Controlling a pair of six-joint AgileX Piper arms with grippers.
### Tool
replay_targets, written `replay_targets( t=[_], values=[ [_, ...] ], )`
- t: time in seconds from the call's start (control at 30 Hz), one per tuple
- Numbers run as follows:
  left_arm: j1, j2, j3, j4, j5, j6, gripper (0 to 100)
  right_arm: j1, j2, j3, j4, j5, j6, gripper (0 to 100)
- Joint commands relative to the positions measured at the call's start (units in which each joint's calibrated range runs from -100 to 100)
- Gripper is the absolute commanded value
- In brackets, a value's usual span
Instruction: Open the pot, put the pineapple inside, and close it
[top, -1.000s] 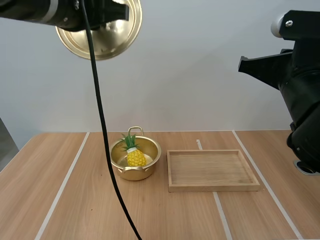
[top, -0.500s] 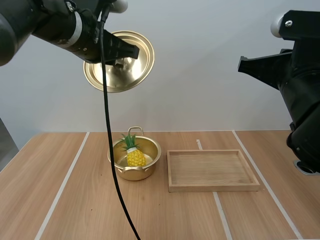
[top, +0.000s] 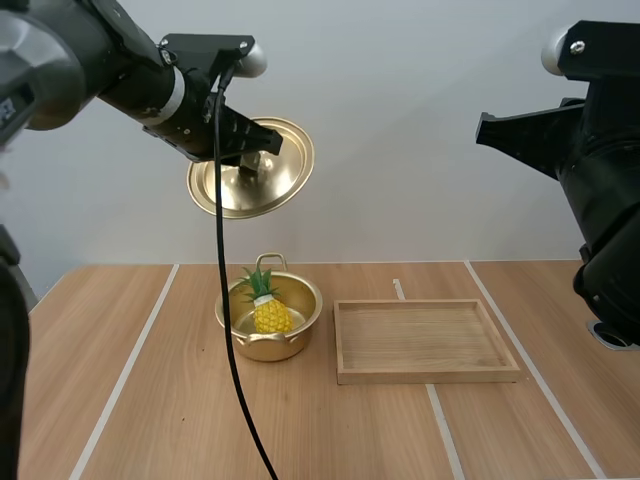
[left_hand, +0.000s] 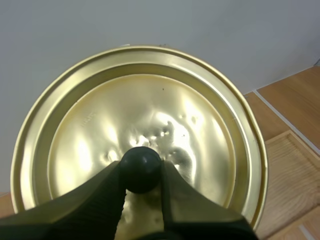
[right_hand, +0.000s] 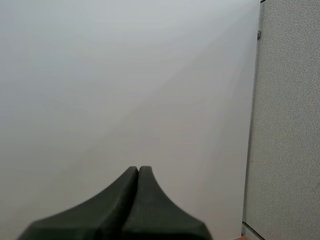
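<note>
While the left gripper (left_hand: 141, 175) pinches the black knob (left_hand: 140, 161) of the gold lid (left_hand: 200, 125), the open pot (top: 308, 300) sits well below it with the pineapple (top: 270, 312) upright inside. Right gripper (right_hand: 138, 172) faces a blank wall, fingers pressed together on nothing

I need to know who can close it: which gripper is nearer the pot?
Left. The left gripper, holding the lid by its knob, hangs above the pot; the right gripper, shut on nothing, is raised far off to the pot's right.
</note>
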Motion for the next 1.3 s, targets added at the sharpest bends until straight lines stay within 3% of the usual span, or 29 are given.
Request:
replay_targets(
  t=[0.0, 0.7, 1.27],
  values=[
    [0.12, 1.78, -0.44, -1.70, 1.35, 0.36, 0, -0.23, -0.61, 0.17, 0.00, -0.02, 0.00, 0],
    [0.12, 7.16, 20.41, -7.21, -12.99, 15.04, 0, -0.23, -0.61, 0.17, 0.00, -0.02, 0.00, 0],
    [0.12, 15.06, 21.70, -9.58, -15.76, 18.44, 0, -0.23, -0.61, 0.17, 0.00, -0.02, 0.00, 0]
  ],
)
